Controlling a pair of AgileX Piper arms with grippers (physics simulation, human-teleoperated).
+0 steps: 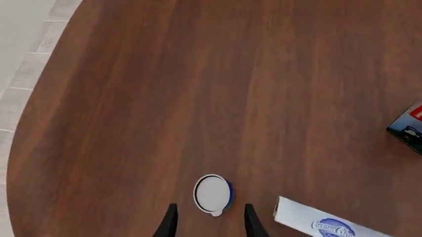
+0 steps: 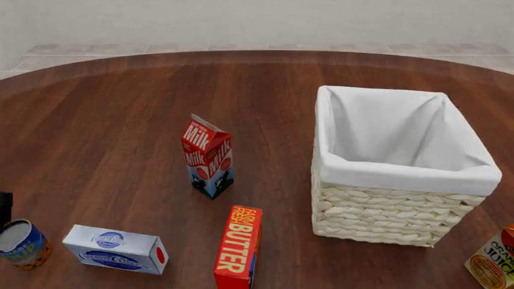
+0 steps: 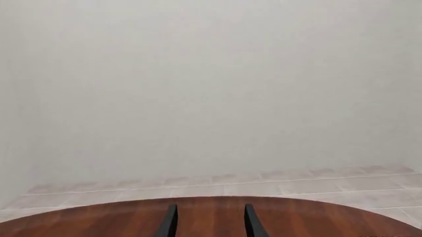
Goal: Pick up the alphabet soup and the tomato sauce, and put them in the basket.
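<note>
Round dark wood table (image 2: 120, 108); pale tiled floor (image 3: 316, 185); plain white wall (image 3: 211, 84).

The round dark-brown wooden table (image 2: 112, 114) carried a cream wicker basket (image 2: 393, 214). Left of the basket stood a red-and-white milk carton (image 2: 208, 157), a red butter box (image 2: 239, 248), a white cream-cheese box (image 2: 115, 248) and a blue-and-orange tin can (image 2: 23, 244).

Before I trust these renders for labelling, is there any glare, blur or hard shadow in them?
Front view: even, soft light, sharp throughout, only faint shadows beside the basket and milk carton. Left wrist view: crisp, no glare on the alphabet soup lid. Right wrist view: flat wall, nothing blurred.
</note>
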